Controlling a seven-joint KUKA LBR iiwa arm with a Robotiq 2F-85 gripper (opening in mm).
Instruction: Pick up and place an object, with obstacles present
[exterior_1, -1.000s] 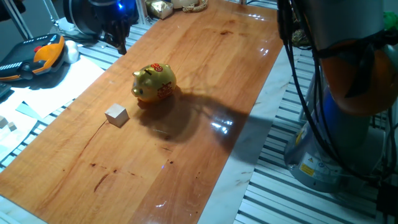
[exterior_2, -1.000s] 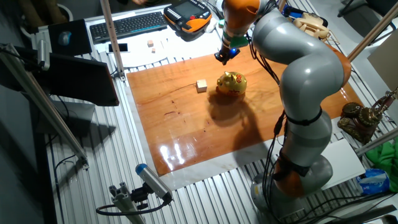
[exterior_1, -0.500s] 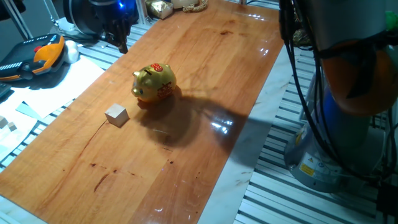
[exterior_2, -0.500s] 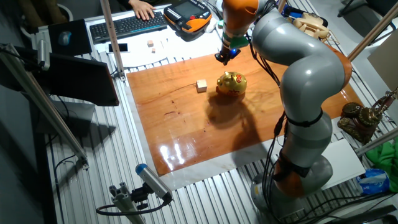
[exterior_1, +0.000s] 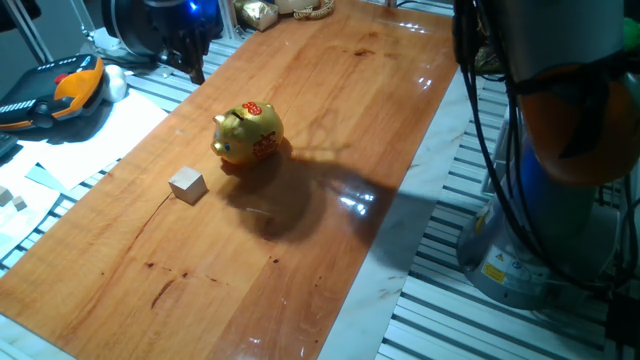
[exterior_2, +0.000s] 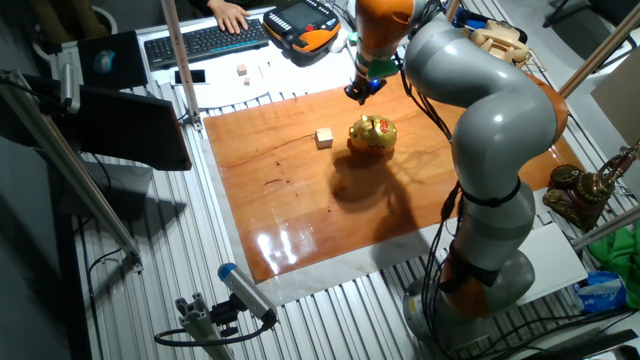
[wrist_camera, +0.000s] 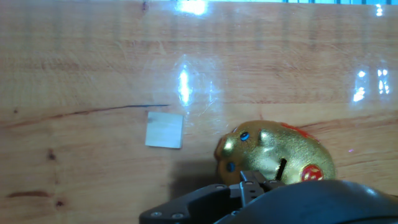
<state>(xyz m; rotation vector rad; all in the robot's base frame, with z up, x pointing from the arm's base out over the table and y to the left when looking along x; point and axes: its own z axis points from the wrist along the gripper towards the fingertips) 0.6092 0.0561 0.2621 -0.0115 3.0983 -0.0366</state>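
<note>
Right now my gripper (exterior_2: 361, 90) hangs above the far edge of the wooden table (exterior_1: 330, 120), holding nothing; my jaws stand together. Down my hand view, the pale wooden cube (wrist_camera: 165, 130) lies flat on the wood at about 10 o'clock from the gold piggy bank (wrist_camera: 273, 155), near it but not touching. Both sit clear of me.

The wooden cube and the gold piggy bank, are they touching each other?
Apart. The hand view shows bare tabletop between the wooden cube and the gold piggy bank's snout; one fixed view shows the same gap.
</note>
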